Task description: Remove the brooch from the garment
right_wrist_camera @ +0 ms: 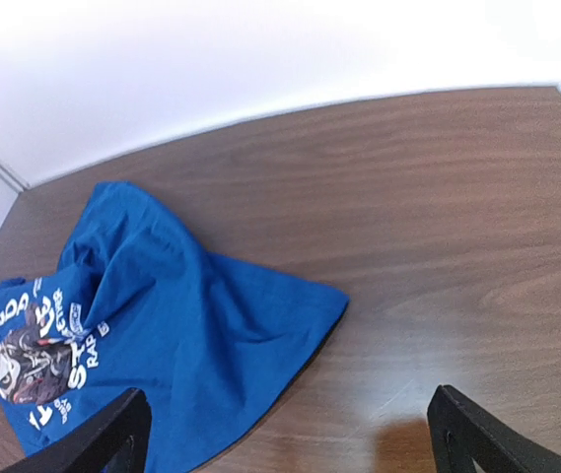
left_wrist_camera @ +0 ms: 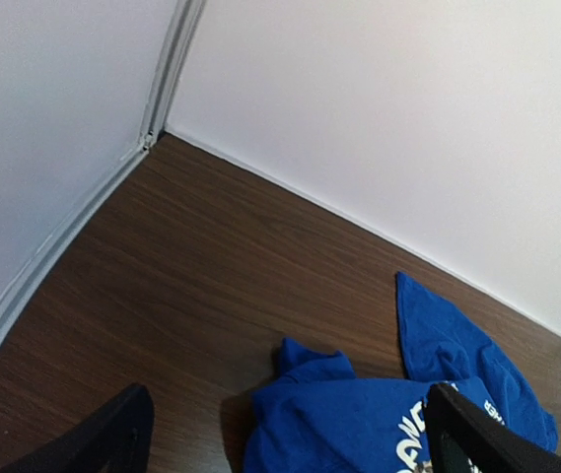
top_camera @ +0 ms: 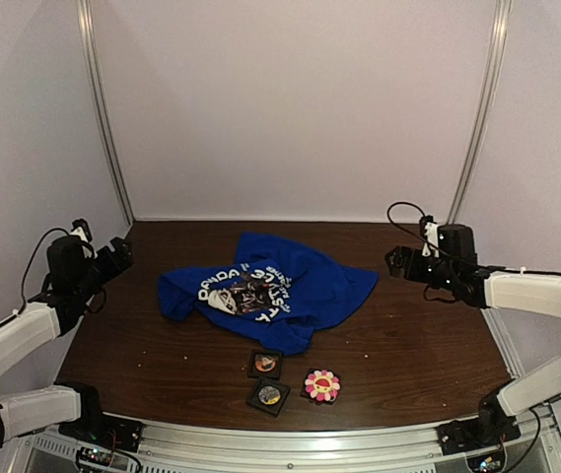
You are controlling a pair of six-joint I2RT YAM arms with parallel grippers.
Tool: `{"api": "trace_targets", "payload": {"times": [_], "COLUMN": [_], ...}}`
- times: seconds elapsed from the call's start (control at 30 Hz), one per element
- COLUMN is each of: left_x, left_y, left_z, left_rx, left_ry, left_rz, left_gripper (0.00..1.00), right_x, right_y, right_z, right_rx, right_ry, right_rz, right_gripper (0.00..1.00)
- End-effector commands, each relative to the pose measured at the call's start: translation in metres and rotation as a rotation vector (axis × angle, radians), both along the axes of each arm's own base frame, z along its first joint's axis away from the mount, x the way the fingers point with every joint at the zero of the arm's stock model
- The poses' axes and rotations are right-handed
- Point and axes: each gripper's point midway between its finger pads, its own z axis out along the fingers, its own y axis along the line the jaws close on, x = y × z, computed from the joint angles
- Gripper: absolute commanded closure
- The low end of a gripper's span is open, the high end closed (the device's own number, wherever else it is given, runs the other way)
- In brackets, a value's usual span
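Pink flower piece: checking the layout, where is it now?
Top view: the pink flower piece lies on the table near its front edge, just right of two dark square pieces, clear of the blue T-shirt.

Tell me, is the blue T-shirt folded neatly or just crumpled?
Crumpled. The blue T-shirt lies in a rumpled heap on the table, with ridges and overlapping flaps, its white lettering partly bent out of view.

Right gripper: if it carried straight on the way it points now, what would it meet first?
The open right gripper would probably reach bare table just beside the corner of the blue T-shirt; depth is unclear, so the shirt's edge could come first.
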Motion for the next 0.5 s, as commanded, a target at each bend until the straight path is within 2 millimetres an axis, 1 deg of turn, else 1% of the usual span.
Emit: {"api": "trace_targets", "payload": {"times": [0.0, 0.07, 0.1, 0.13, 0.2, 0.27, 0.4, 0.47], "left_x": [-0.002, -0.005, -0.007, -0.010, -0.016, -0.021, -0.025, -0.025], "left_y": [0.036, 0.048, 0.051, 0.054, 0.060, 0.063, 0.067, 0.068], "left_z": [0.020, 0.018, 0.013, 0.011, 0.013, 0.014, 0.007, 0.002], "left_rx": [-0.040, 0.003, 0.032, 0.058, 0.111, 0.168, 0.227, 0.228], "left_ry": [-0.181, -0.190, -0.190, -0.206, -0.240, -0.257, -0.253, -0.256], "left_rz": [0.092, 0.150, 0.166, 0.179, 0.207, 0.216, 0.233, 0.237], "left_gripper": [0.03, 0.03, 0.03, 0.03, 0.02, 0.03, 0.03, 0.03], "right_x": [0.005, 0.000, -0.002, -0.007, -0.015, -0.022, -0.034, -0.040], "right_y": [-0.055, -0.074, -0.082, -0.088, -0.098, -0.107, -0.114, -0.119], "right_z": [0.040, 0.045, 0.045, 0.043, 0.039, 0.042, 0.049, 0.045], "right_rx": [-0.009, -0.034, -0.055, -0.077, -0.117, -0.134, -0.160, -0.182], "right_ry": [-0.209, -0.271, -0.299, -0.325, -0.384, -0.440, -0.508, -0.520], "right_rz": [-0.090, -0.131, -0.147, -0.163, -0.195, -0.231, -0.242, -0.260], "right_gripper": [0.00, 0.00, 0.00, 0.00, 0.00, 0.00, 0.00, 0.00]}}
